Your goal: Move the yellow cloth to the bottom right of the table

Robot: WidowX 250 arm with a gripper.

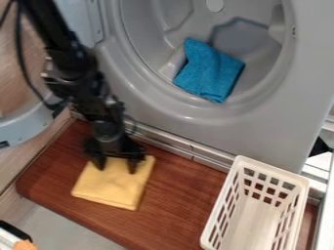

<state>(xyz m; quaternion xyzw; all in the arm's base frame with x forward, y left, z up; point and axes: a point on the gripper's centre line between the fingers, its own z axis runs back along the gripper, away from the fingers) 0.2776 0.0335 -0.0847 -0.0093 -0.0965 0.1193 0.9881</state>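
Here, the tool [116, 167] hangs at the upper edge of the yellow cloth [112, 186], its two fingers spread apart. The cloth lies flat on the left part of the brown bench [179, 195]. At the bench's right end stands a white basket [254, 219]; a blue cloth [209, 71] lies inside the grey machine [287, 107] behind.

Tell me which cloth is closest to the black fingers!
The square yellow cloth on the brown wooden tabletop; the fingers are right at its top edge. The crumpled blue cloth lies farther off, in the round grey drum.
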